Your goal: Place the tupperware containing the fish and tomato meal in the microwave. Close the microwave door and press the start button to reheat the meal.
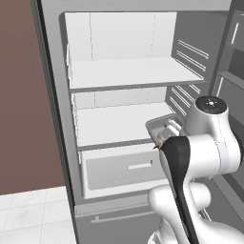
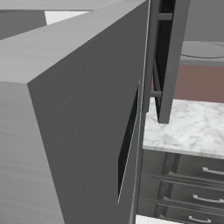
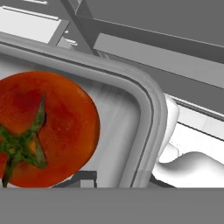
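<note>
The tupperware (image 1: pixel 159 126) hangs in the air in front of the open fridge's middle shelf, level, at the end of my arm. In the hand view its rounded grey-white rim (image 3: pixel 151 109) curves round a red tomato (image 3: pixel 48 127) with a green stalk. I cannot make out the fish. My gripper (image 3: pixel 117 180) is shut on the tupperware's wall, one dark fingertip (image 3: pixel 83 177) inside it. In the right base view, the microwave's cavity with its round turntable (image 2: pixel 202 49) shows at the top right, and the dark microwave door (image 2: pixel 168 65) stands open edge-on. The start button is out of view.
The fridge (image 1: pixel 124 71) stands open with bare white shelves and a drawer (image 1: pixel 126 171) below. Its grey door (image 2: pixel 70 122) is close on the left in the right base view. A marble counter (image 2: pixel 188 129) with drawers (image 2: pixel 192 188) lies under the microwave.
</note>
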